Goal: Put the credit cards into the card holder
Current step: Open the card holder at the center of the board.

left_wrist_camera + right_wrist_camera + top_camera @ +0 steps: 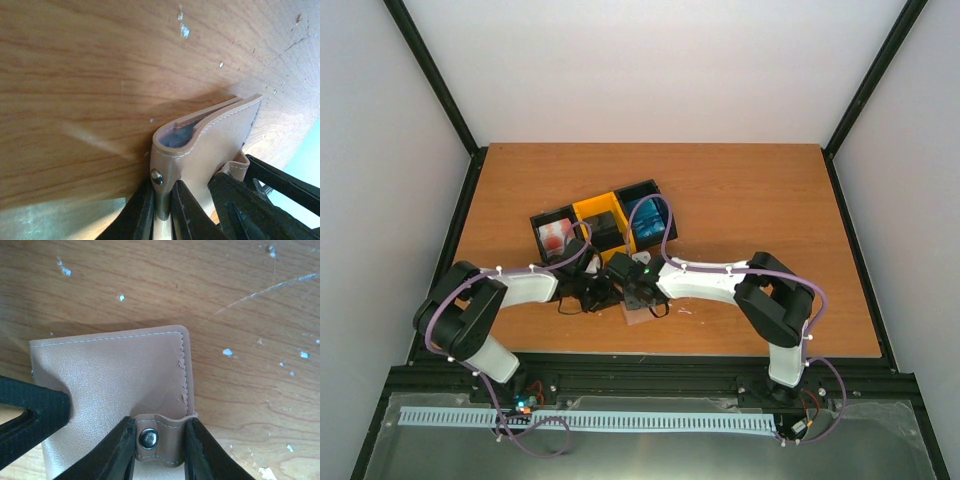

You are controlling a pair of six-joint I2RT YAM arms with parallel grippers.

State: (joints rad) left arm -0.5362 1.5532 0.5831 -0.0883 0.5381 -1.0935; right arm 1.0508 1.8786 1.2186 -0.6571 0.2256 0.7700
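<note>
The pinkish-tan card holder (115, 375) lies folded on the wooden table near the front edge, small in the top view (638, 316). My left gripper (164, 192) is shut on its edge beside a snap stud (157, 176), and a bluish inner layer shows in the fold (181, 136). My right gripper (160, 440) is closed on both sides of the snap tab (159, 439), which buckles slightly. The two grippers meet over the holder (620, 292). Red-and-white credit cards (555, 237) and blue credit cards (650, 222) sit in bins behind.
A row of three bins stands behind the grippers: black (542, 222), yellow (592, 211) with a dark thing inside, and black (642, 190). In the right wrist view the left gripper's black finger (30, 412) lies across the holder's left side. The table top (750, 200) is scratched wood.
</note>
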